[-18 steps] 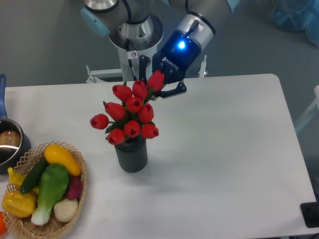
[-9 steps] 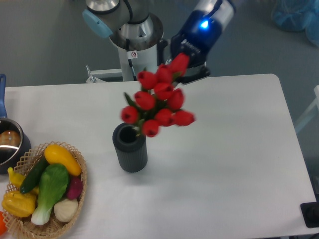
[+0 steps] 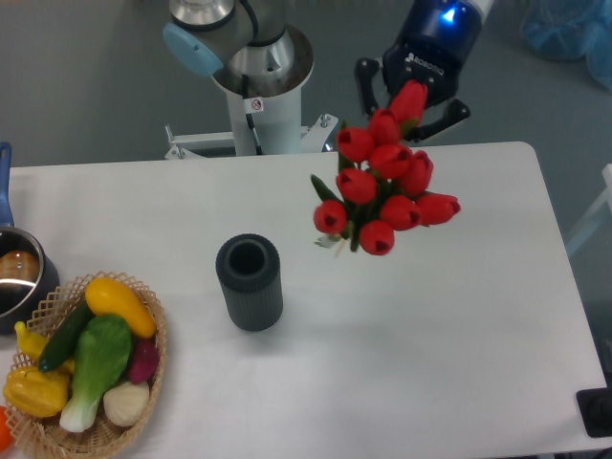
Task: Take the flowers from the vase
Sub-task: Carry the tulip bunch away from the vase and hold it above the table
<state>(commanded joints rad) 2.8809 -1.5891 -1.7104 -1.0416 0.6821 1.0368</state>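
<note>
**Q:** Now, where are the flowers (image 3: 384, 186) placed relative to the vase (image 3: 250, 283), and why are they held that way?

**A:** The bunch is recorded up and to the right of the vase, well apart from it and clear of its mouth. No stem is seen inside the vase; the round opening shows dark and bare. The bunch is carried tilted, with the buds fanned toward the camera and the short green stems and leaves pointed down and to the left, back toward the vase. It is judged that a grip taken high on the far side of the bunch lets the stems be drawn out of the mouth without the vase being knocked; the vase is seen upright on the surface (image 3: 459, 316).

**Q:** What is noted of the end effector (image 3: 413, 99)?

**A:** It is seen beyond the vase, up and right of it, clenched on the top of the bunch, with a dark finger showing at each side of the uppermost bud. The lifting step is judged to be essentially done.

**Q:** Can any writing be read?

**A:** White lettering is seen on the blue-black body of the end effector under a lit blue lamp, but it is too small to be read with confidence. A small red-and-white sticker (image 3: 255, 104) is noted on the arm's base column (image 3: 258, 86), behind the vase; its text cannot be made out.
</note>
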